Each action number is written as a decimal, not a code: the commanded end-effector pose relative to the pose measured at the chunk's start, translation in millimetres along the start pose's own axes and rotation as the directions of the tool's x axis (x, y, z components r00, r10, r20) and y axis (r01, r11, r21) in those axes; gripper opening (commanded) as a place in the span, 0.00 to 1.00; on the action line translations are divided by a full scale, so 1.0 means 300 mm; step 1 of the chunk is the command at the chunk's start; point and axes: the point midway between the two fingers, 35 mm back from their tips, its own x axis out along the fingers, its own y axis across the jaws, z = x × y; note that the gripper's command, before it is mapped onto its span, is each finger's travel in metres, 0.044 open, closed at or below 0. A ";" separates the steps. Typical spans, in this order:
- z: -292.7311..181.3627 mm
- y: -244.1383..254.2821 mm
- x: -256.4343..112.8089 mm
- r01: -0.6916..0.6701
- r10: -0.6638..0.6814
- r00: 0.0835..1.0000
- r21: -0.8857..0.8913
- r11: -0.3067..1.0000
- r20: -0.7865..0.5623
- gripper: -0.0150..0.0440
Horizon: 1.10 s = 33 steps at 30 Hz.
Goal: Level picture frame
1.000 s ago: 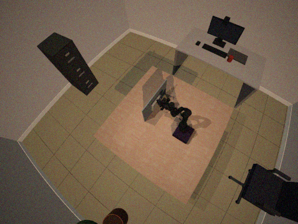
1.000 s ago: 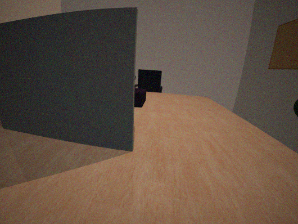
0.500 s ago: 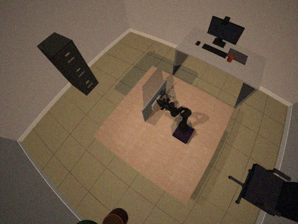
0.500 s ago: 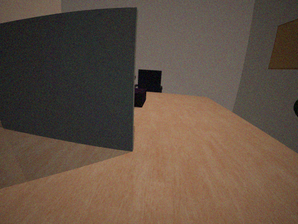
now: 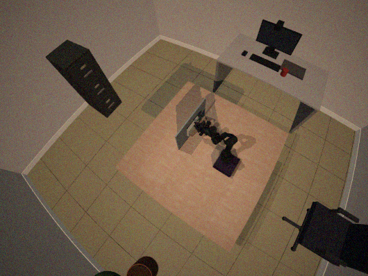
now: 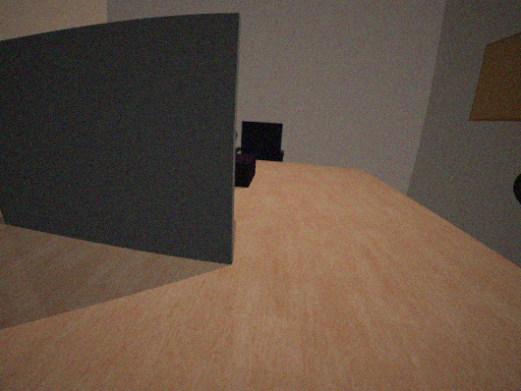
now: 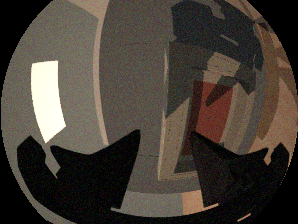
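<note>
The picture frame [image 5: 189,130] [image 7: 171,150] is at the front of the upright grey wall panel [image 5: 182,138] [image 6: 118,138] [image 7: 131,75]. In the wrist view its left edge stands nearly upright, leaning slightly, and a dark red picture area shows inside it. Dark shadow covers its upper part. I cannot tell from these views whether it is level. The screw and the notched strip are hidden. My gripper [image 5: 196,125] [image 7: 166,134] is open, its black fingertips well apart, one on each side of the frame's left edge as seen in the wrist view. Its distance from the frame is unclear.
The arm's dark base [image 5: 226,164] [image 6: 245,170] stands on the wood-coloured surface [image 5: 180,187] [image 6: 344,295] in front of the panel. A desk [image 5: 239,46] with a monitor [image 5: 279,37], a dark cabinet [image 5: 85,78] and an office chair [image 5: 326,232] stand farther off.
</note>
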 end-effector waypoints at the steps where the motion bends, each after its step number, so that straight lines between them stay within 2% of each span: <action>1: 0.012 -0.007 -0.123 0.010 -0.010 1.000 0.059 0.998 0.007 0.69; 6: -0.005 -0.027 -0.300 0.008 -0.009 1.000 0.144 0.990 0.009 0.69; 14: 0.007 -0.007 -0.291 -0.001 -0.001 1.000 0.126 0.992 0.012 0.69; 23: 0.052 0.070 -0.424 0.007 -0.009 1.000 0.132 0.991 0.011 0.69; 33: 0.012 0.113 -0.576 0.015 -0.017 1.000 0.144 0.989 0.009 0.69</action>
